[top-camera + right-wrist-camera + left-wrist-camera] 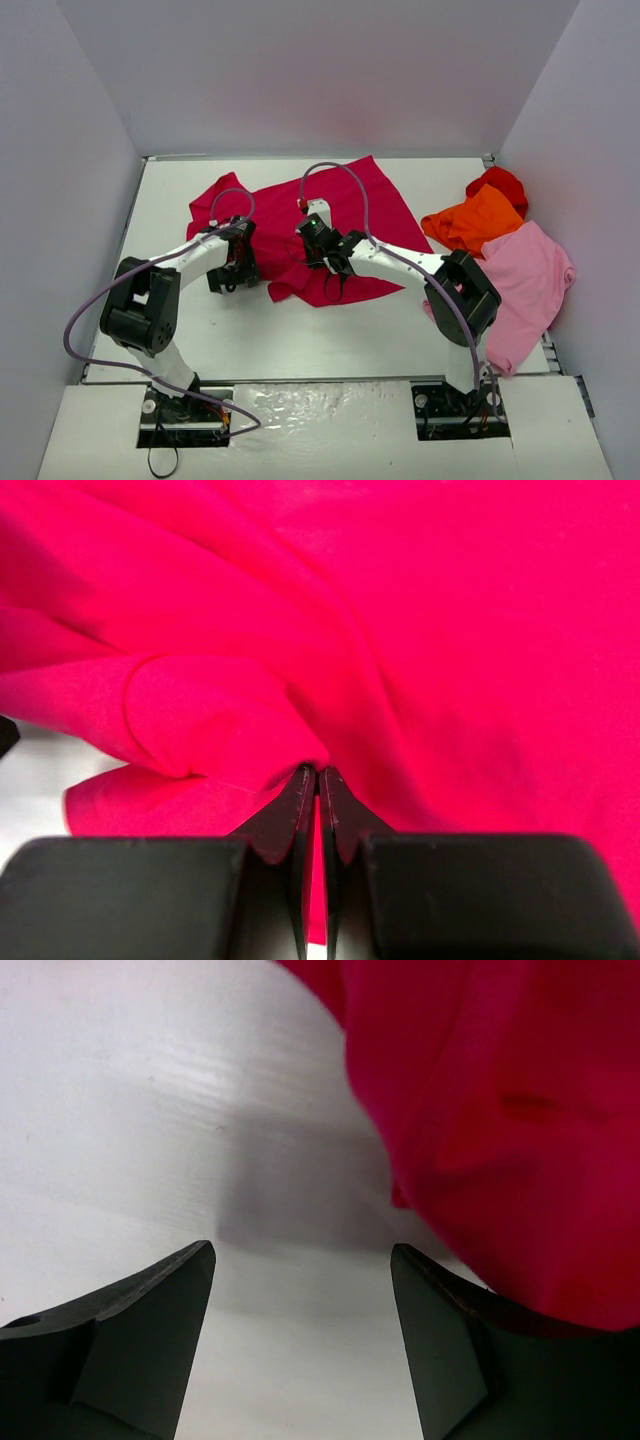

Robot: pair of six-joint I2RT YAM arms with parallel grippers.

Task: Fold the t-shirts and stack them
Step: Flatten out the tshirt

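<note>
Pinching a fold of the crimson shirt (345, 205) in the middle of the table (300, 335), the right gripper (317, 772) is squeezed tight, likely to lift it over. The left gripper (302, 1250) hovers just left of the shirt, fingers apart, ready to grab.

You are getting bright, even light; a soft shadow (300, 1200) is falling twelve o'clock of the left gripper (302, 1252) (wrist views blurring).
</note>
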